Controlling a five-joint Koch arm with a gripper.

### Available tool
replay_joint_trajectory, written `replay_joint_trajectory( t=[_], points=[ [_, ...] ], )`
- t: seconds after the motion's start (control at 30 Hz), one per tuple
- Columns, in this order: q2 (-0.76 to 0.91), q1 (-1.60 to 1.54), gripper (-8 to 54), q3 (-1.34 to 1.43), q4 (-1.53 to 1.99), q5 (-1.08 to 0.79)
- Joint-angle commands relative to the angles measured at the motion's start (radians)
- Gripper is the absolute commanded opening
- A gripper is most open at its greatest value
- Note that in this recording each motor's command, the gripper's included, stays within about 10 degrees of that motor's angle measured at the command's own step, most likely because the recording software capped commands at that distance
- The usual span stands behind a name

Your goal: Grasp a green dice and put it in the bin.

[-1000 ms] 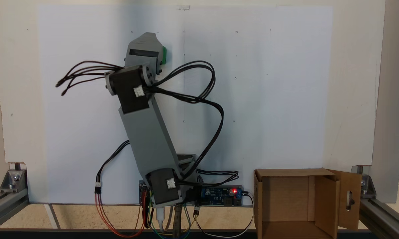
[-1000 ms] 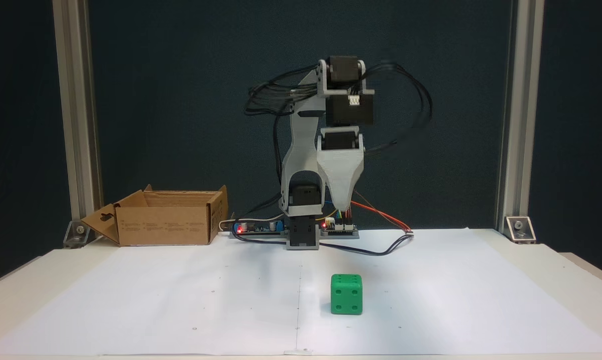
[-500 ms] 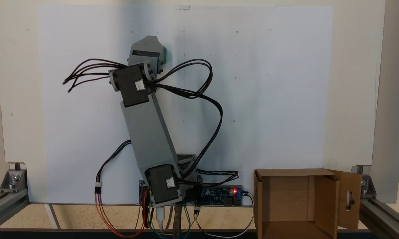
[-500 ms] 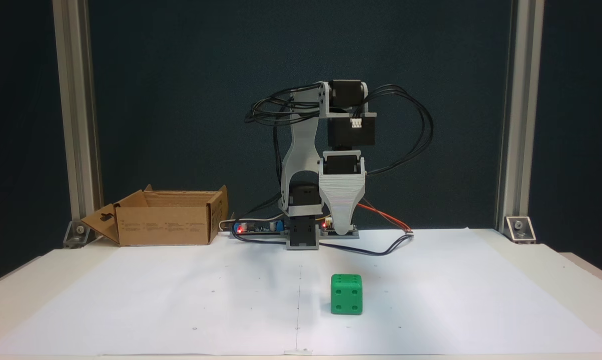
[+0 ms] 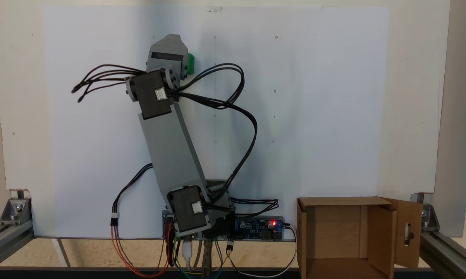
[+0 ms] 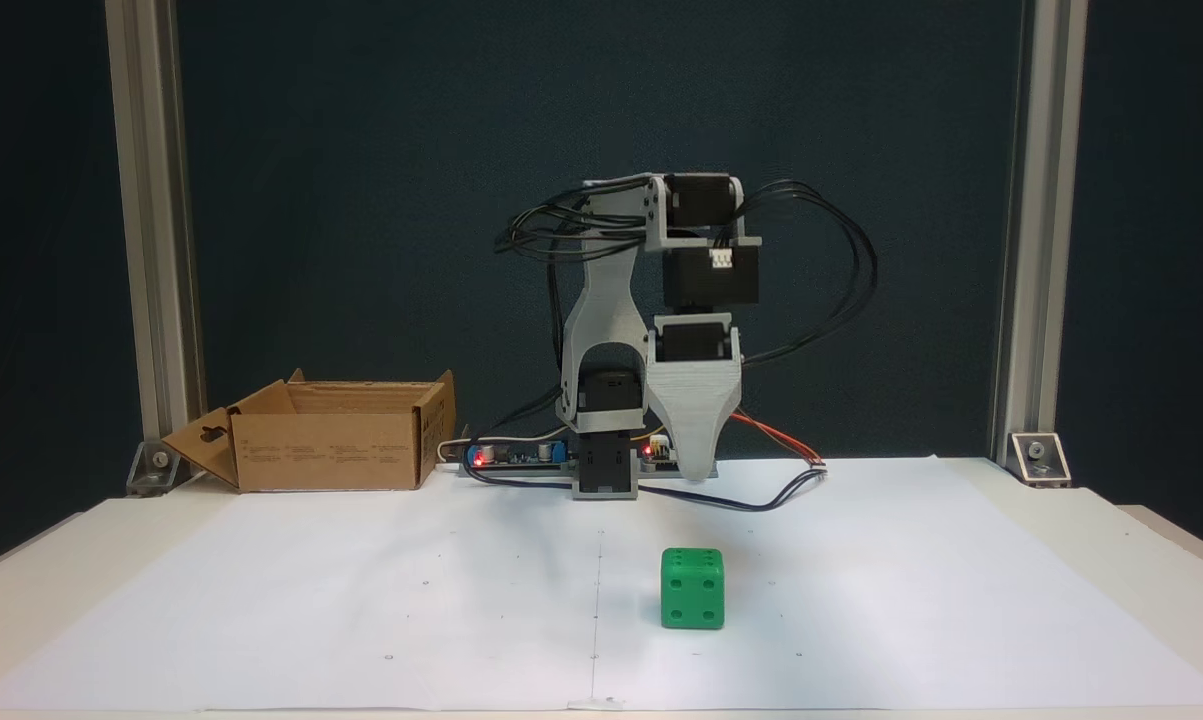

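Note:
The green dice (image 6: 692,588) sits on the white paper near the table's front, a little right of centre. From above, only a green sliver of the dice (image 5: 190,63) shows at the right side of the gripper head. The grey gripper (image 6: 696,470) points down at a slant, its tip low over the paper, behind the dice and apart from it. Its jaws lie one behind the other, so I cannot tell their state. In the other fixed view the gripper (image 5: 170,48) covers most of the dice. The cardboard bin (image 6: 326,450) stands at the back left, top open; from above the bin (image 5: 339,201) is at the lower right.
A controller board (image 6: 516,455) with red lights and loose cables (image 6: 761,495) lie by the arm's base. Aluminium posts (image 6: 151,230) stand at both back corners. White paper (image 6: 361,600) covers the table.
The arm has folded lower and the gripper has come down toward the paper, shifting slightly right in the front view. The dice and the bin have not moved.

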Motion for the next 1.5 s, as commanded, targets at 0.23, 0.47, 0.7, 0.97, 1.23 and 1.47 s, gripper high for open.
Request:
replay_joint_trajectory(
  t=[0.23,0.47,0.7,0.97,1.23,1.47],
  points=[
    [-0.023,-0.005,43.5,0.051,-0.074,0.055],
    [-0.040,0.002,43.5,0.133,-0.183,0.055],
    [-0.057,-0.002,43.4,0.175,-0.232,0.055],
    [-0.075,0.002,43.3,0.199,-0.261,0.055],
    [-0.086,-0.005,43.3,0.230,-0.305,0.055],
    [-0.120,0.000,43.2,0.235,-0.342,0.054]
  ],
)
